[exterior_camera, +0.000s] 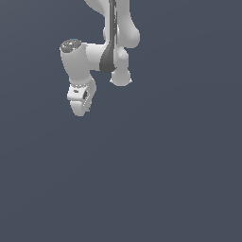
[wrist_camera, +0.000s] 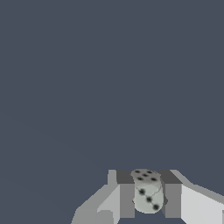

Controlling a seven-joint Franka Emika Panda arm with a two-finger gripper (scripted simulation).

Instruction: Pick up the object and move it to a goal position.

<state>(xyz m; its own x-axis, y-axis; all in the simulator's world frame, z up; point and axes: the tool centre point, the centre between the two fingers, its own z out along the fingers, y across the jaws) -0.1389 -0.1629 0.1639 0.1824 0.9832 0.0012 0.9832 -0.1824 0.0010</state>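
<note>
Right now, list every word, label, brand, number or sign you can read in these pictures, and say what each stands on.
No words, labels, brands or written numbers are readable in either view.
The small white rounded die, held between the grey fingers of the gripper, bears only black pips: three on one face; the other face's count is unclear.

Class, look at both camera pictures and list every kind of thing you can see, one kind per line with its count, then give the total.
Robot arm: 1
Tool on that arm, its two fingers closed on the die: 1
White die with black pips: 1
Total: 3
</note>
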